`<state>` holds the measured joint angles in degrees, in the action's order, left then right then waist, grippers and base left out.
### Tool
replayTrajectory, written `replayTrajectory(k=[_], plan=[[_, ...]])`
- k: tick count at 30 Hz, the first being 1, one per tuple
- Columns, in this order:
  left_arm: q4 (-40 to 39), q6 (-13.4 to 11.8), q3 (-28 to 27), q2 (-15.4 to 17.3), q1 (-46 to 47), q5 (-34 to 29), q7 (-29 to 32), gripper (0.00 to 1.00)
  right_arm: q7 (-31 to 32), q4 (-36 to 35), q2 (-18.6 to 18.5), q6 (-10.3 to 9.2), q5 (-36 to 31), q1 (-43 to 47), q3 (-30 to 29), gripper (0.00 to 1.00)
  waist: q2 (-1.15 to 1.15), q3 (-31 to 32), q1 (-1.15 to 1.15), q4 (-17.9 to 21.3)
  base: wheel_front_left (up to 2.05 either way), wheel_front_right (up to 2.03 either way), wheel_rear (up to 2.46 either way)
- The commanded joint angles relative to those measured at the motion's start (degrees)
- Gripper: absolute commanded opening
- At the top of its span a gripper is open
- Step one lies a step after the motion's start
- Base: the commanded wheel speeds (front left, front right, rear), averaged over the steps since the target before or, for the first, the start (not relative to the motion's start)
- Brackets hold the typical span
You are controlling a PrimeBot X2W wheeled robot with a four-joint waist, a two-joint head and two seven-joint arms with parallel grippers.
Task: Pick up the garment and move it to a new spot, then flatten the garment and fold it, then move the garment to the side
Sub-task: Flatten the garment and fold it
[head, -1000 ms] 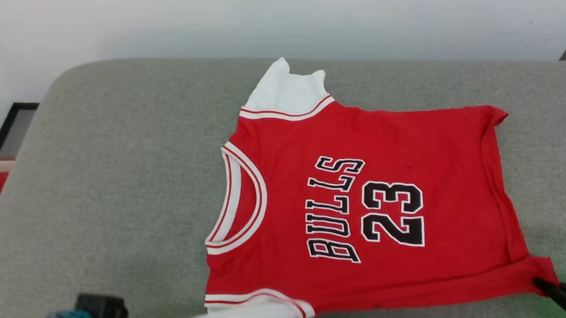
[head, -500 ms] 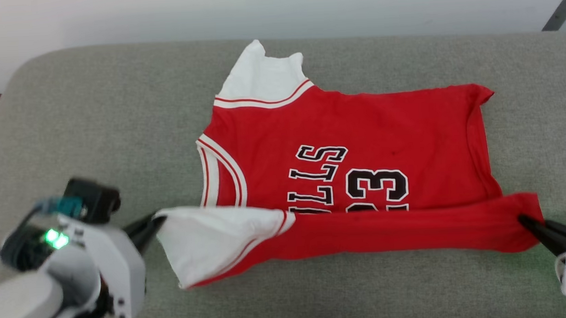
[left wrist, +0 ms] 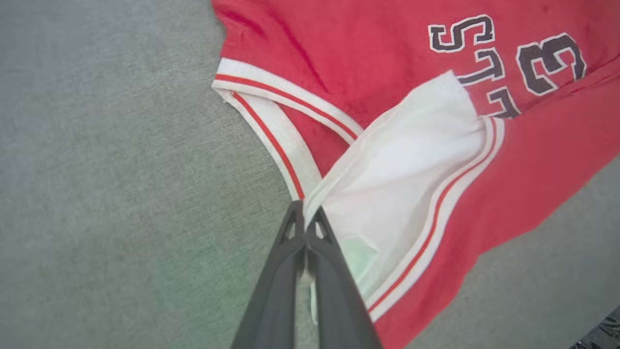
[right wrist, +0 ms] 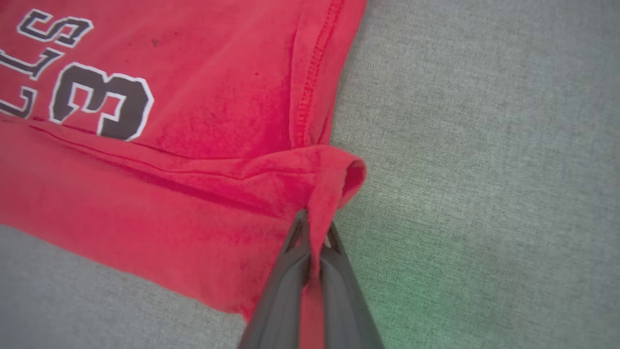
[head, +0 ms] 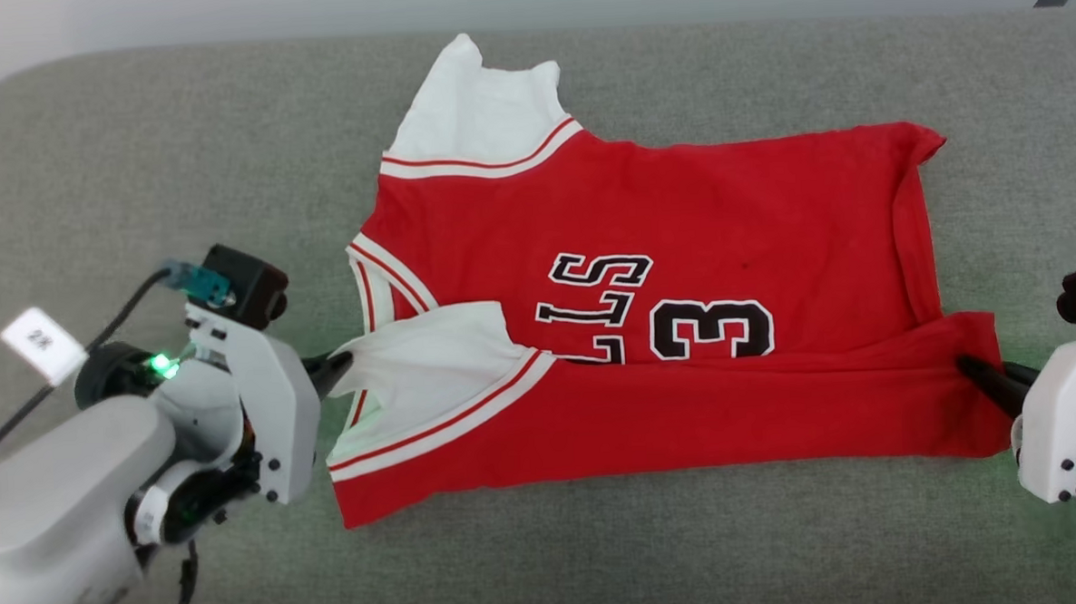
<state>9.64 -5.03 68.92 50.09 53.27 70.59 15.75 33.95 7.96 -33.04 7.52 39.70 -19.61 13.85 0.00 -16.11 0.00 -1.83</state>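
Note:
The garment (head: 661,206), a red jersey with white sleeves, black lettering and striped trim, lies on the grey cushion with its near long edge doubled over the print. My left gripper (head: 339,360) is shut on the near white sleeve (left wrist: 397,174), pinched at its tip in the left wrist view (left wrist: 305,213). At the other end my right gripper (head: 968,369) is shut on the near red hem corner (right wrist: 334,179), whose fabric runs down between the fingers (right wrist: 290,257). The folded band (head: 688,413) stretches between both grippers and covers the lower part of the lettering.
A grey fabric cushion (head: 132,156) carries the garment, with bare surface to its left, right and front. The far white sleeve (head: 475,105) lies flat toward the back edge. A pale wall runs behind the cushion. A white tag (head: 40,342) hangs on my left arm's cable.
Both grippers have carried the near edge away from me and over the jersey, so the fold now hides more of the lettering. The head camera has tilted down, shifting the whole picture.

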Motion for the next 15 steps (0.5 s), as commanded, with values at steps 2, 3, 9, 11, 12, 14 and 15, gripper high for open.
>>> replayTrajectory(k=[2, 3, 9, 11, 12, 14, 15], plan=[[2.57, 1.18, 0.04, -1.34, 0.77, 0.82, 0.75, 0.00, 0.64, 0.67, 0.74, -0.06, -0.37, -1.14, 0.20, 0.00, 0.00, -0.49, 0.00, -0.03, 0.00, 0.00, 0.00], [3.69, 1.64, 0.10, -1.91, 0.95, 1.14, 1.20, 0.02, 0.88, 0.98, 0.80, -0.06, -0.44, -1.53, 0.29, 0.00, 0.00, -0.59, 0.00, -0.10, 0.00, 0.00, 0.00], [9.37, 3.74, -0.05, -4.90, 1.75, 3.66, 3.72, 0.42, 1.75, 2.46, 1.37, -0.06, -0.71, -3.54, 0.63, 0.00, 0.00, -1.02, 0.00, -0.46, 0.00, 0.00, 0.00], [11.14, 4.27, -0.01, -5.89, 1.78, 4.58, 4.57, 0.58, 1.73, 3.01, 1.60, -0.06, -0.70, -4.21, 0.72, 0.00, 0.00, -1.08, 0.00, -0.56, 0.00, 0.00, 0.00], [11.88, 4.63, -0.05, -6.38, 1.92, 4.83, 4.82, 0.81, 1.82, 3.30, 1.64, -0.06, -0.78, -4.52, 0.87, 0.01, 0.00, -1.09, 0.00, -0.58, 0.00, 0.00, 0.00], [13.39, 4.94, -0.19, -7.19, 2.45, 5.06, 4.95, 1.00, 2.03, 3.86, 1.91, -0.06, -0.63, -5.14, 1.18, 0.15, 0.00, -1.03, 0.00, -0.54, 0.00, 0.00, 0.00], [14.06, 5.06, -0.24, -7.56, 2.57, 5.11, 5.00, 1.00, 2.02, 4.16, 2.00, -0.06, -0.57, -5.50, 1.34, 0.20, 0.00, -0.99, 0.00, -0.49, 0.00, 0.00, 0.00]])
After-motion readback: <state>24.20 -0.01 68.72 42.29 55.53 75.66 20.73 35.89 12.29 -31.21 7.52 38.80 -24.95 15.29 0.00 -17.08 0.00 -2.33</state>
